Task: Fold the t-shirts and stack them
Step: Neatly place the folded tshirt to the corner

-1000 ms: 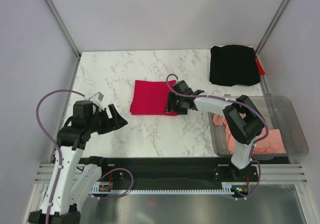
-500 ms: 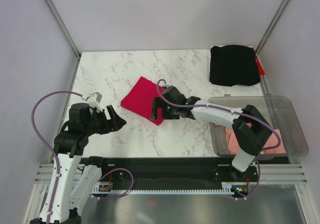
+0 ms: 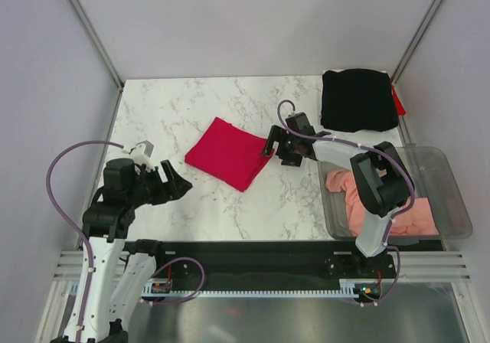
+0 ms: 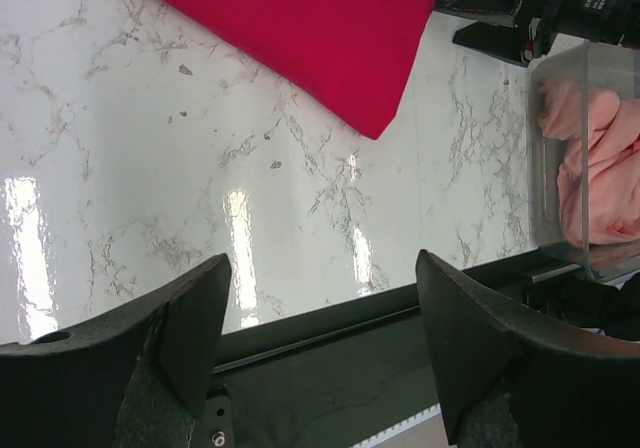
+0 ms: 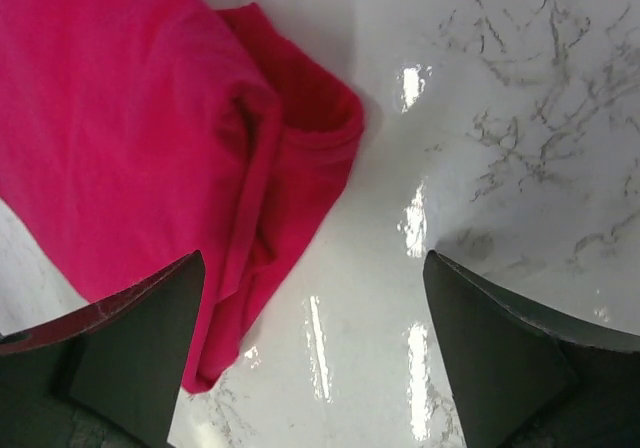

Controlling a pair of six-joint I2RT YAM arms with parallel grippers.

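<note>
A crimson red t-shirt (image 3: 228,153), folded to a rectangle, lies turned at an angle in the middle of the marble table (image 3: 191,106). It also shows in the left wrist view (image 4: 300,28) and the right wrist view (image 5: 140,158). My right gripper (image 3: 277,148) is open and empty just right of the shirt's right corner. A folded black t-shirt (image 3: 357,99) lies at the back right. A salmon-pink t-shirt (image 3: 383,205) sits crumpled in the clear bin (image 3: 452,197). My left gripper (image 3: 178,184) is open and empty at the front left, apart from the red shirt.
The clear plastic bin stands at the table's right front edge, close to the right arm. A bit of red (image 3: 399,100) shows behind the black shirt. Grey walls and metal posts close in the table. A black rail (image 3: 253,255) runs along the near edge.
The right gripper has let go of the red shirt and drawn back to the right of it. The red shirt stays turned at an angle. The left arm has hardly moved.
</note>
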